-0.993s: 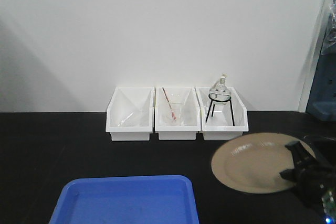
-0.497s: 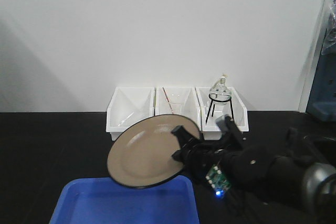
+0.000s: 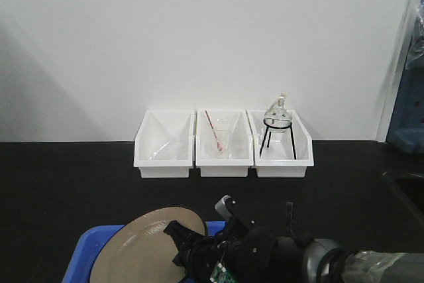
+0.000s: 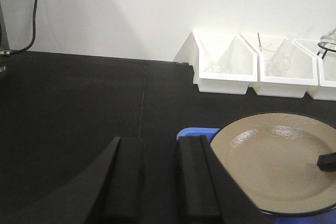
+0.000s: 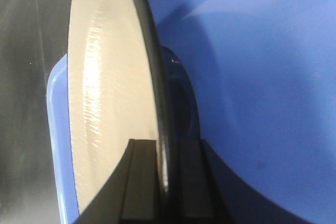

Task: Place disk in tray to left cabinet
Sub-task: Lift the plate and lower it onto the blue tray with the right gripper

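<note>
Right gripper [image 5: 167,148]: clamped on the disk [image 3: 142,248] at its black rim.
Disk position: jutted out tilted from the jaws, over the tray [image 5: 262,103].
Left gripper [image 4: 157,179]: spread apart, empty, disk just to its right.
Handling: judged stiff, glossy, breakable; rim pinch best kept firm.

Right gripper [image 5: 165,148] clamped, left gripper [image 4: 155,145] open.
The black right arm [image 3: 271,256] reaches in low from the right side. Its jaws are closed on either side of the thin black rim of the round, glossy tan disk [image 5: 105,103], holding it tilted. The left gripper points forward, its flat black jaws spread apart.
</note>
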{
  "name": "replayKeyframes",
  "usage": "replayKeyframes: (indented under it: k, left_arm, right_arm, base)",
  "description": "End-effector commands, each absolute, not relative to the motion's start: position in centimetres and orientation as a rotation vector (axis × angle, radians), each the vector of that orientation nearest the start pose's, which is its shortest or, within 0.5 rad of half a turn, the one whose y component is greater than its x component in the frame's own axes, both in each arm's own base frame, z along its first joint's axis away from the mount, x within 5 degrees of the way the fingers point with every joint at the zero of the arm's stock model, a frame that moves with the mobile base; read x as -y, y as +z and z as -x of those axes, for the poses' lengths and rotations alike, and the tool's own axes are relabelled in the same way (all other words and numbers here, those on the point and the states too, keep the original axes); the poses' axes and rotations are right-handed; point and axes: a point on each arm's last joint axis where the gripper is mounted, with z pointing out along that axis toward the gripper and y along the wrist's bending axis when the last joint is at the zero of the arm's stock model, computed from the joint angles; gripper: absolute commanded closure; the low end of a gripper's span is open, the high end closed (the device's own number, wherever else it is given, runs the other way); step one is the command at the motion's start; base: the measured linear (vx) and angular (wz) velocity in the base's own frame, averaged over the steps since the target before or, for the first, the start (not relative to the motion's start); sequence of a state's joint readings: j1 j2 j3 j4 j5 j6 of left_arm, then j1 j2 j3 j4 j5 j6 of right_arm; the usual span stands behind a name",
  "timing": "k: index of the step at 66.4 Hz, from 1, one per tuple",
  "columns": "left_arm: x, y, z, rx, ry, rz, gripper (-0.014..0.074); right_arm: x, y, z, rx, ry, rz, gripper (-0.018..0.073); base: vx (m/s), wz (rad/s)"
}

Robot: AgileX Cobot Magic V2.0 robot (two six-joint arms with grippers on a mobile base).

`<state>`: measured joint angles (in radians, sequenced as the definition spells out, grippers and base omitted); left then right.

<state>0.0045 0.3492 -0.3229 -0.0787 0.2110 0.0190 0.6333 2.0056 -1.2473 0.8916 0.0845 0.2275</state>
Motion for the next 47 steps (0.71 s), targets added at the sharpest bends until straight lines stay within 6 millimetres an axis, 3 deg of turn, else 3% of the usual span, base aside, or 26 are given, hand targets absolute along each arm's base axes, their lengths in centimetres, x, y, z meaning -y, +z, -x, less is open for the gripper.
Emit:
replayKeyframes:
  k: [1,11,25,32,47]
  left_arm:
    - [0.05,29.72,-8.85,-1.616,-0.049,0.042,0.0287]
    - [0.05,29.72,-8.85,-1.616,-0.049,0.042,0.0287]
    - [0.05,29.73,-8.85,-1.616,-0.049,0.042,0.0287]
    - [0.05,29.73,-8.85,-1.616,-0.049,0.042,0.0287]
    - [0.05,29.73,-8.85,-1.616,-0.049,0.042,0.0287]
  right_arm:
    - [-26.07,19.62,-35.04,-2.331,0.958,-0.510,0.0564]
    - [-26.18,18.98,-34.75,-2.392,0.891,-0.330,0.0559]
    - [-26.13,18.92,-34.80,-2.390,0.879,-0.312,0.0503]
    - [-26.10,18.87,-34.78,-2.393,0.847,-0.243,0.0431]
    - [-26.03,18.71,-34.65,-2.409,0.795,-0.130,0.0174]
  base:
    - [0.00,0.00]
    - [0.00,0.00]
    - [0.00,0.00]
    - [0.00,0.00]
    - [0.00,0.00]
